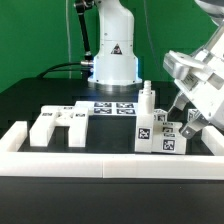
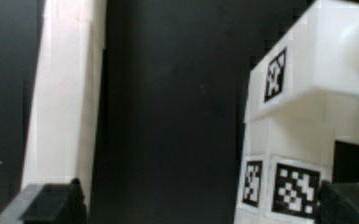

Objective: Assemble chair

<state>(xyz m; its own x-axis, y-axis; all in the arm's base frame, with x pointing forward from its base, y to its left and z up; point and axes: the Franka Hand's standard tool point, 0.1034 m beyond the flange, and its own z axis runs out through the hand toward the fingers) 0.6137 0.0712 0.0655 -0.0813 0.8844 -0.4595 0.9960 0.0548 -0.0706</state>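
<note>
White rail (image 1: 100, 162) runs along the near edge of the black counter (image 1: 30, 100). Just behind it are the chair parts: low pieces (image 1: 60, 124) on the left, tall tagged block (image 1: 153, 128) on the right. Pincer (image 1: 187, 122) is just right of that block, released, fingers spread. In the wrist view the block sits off-centre in the gap. Marker board (image 1: 110, 108) lies farther back, arm base (image 1: 112, 55) farthest.

Light: bright, thrown from above | Glare: white chair parts (image 1: 155, 125) are washed out | Shadows: soft, on dark table (image 1: 40, 100) | Blur: wrist view is seen soft, fingers (image 2: 51, 205) out of focus
</note>
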